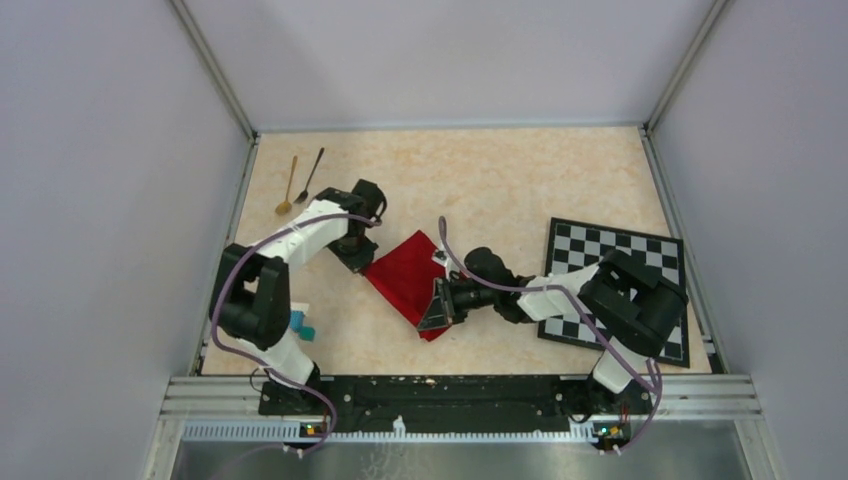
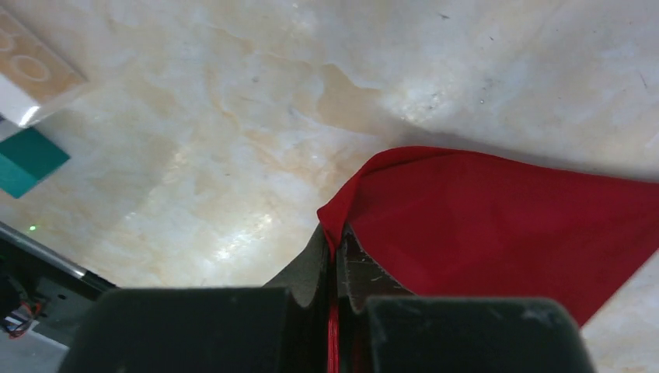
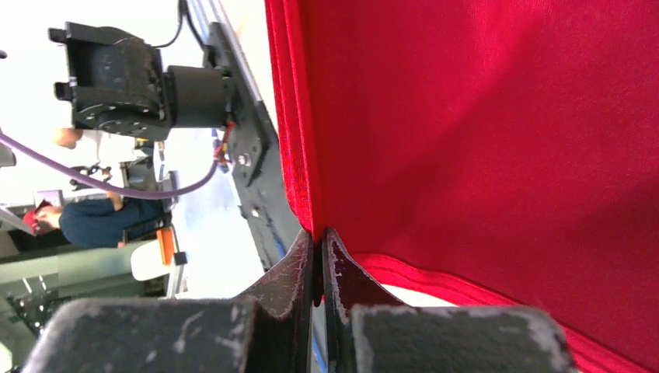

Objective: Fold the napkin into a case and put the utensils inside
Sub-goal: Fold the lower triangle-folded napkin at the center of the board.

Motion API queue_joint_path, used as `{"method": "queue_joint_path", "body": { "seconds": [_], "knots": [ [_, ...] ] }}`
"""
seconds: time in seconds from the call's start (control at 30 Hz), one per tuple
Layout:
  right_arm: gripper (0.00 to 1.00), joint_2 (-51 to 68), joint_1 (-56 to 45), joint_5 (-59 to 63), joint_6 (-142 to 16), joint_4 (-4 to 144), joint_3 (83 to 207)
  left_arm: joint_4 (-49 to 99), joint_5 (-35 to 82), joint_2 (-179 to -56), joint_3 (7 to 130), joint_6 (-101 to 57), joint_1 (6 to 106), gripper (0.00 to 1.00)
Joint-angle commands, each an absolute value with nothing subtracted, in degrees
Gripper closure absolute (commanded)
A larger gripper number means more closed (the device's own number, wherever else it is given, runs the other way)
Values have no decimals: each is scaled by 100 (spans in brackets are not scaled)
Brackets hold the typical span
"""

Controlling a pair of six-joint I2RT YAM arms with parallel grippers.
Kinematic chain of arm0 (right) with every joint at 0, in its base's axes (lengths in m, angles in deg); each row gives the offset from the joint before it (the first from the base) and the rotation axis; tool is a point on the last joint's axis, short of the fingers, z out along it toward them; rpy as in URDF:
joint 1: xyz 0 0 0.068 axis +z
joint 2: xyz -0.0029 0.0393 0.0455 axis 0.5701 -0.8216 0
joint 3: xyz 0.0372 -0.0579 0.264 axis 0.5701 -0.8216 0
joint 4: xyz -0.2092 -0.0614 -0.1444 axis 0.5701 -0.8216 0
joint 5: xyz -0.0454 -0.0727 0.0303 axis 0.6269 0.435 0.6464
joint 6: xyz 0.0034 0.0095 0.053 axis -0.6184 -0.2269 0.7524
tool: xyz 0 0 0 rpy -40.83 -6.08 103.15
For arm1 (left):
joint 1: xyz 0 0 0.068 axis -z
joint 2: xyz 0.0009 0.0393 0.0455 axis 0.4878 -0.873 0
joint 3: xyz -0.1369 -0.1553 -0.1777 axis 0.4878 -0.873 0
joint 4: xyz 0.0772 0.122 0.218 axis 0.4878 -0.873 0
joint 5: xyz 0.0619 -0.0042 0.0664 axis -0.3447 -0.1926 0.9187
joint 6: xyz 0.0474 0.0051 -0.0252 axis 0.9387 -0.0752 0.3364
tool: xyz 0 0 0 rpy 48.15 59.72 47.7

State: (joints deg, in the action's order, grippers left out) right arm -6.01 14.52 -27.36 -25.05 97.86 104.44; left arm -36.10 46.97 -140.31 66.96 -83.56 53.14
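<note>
The red napkin (image 1: 405, 275) is a broad sheet held between both arms at the table's middle. My left gripper (image 1: 358, 258) is shut on its far-left corner; the left wrist view shows red cloth (image 2: 497, 225) pinched between the jaws of the left gripper (image 2: 336, 237). My right gripper (image 1: 437, 312) is shut on its near corner; the right wrist view shows the cloth (image 3: 482, 132) hanging from the closed jaws of the right gripper (image 3: 319, 237). The gold spoon (image 1: 288, 187) and black spoon (image 1: 309, 176) lie side by side at the far left.
The black-and-white chequered mat (image 1: 640, 250) lies at the right, partly under the right arm. Small teal and white blocks (image 1: 300, 325) sit by the left arm's base; a teal block also shows in the left wrist view (image 2: 27, 159). Metal rails border the table.
</note>
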Motion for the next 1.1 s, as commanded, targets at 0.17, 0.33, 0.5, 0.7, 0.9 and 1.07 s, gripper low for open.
{"method": "queue_joint_path", "body": {
  "seconds": [0.17,0.33,0.5,0.7,0.9,1.07],
  "knots": [
    [100,-953,1947,-3067,-1647,10864,10237,-3427,4952,-13251,6595,-7884,4949,100],
    [100,-953,1881,-3066,-1595,10976,10074,-3716,4967,-13975,7048,-8063,5113,100],
    [100,-1018,1715,-3110,-1515,11192,9832,-4121,5128,-14698,7669,-8341,5351,100],
    [100,-1079,1470,-3128,-1645,11127,9684,-4042,5086,-15008,7728,-8415,5428,100],
    [100,-1054,1359,-2998,-2090,10508,9771,-4073,5136,-15235,7933,-8357,5513,100],
    [100,-951,1306,-2835,-2416,10086,9843,-4128,5134,-15459,8228,-8386,5587,100]
  ]
}}
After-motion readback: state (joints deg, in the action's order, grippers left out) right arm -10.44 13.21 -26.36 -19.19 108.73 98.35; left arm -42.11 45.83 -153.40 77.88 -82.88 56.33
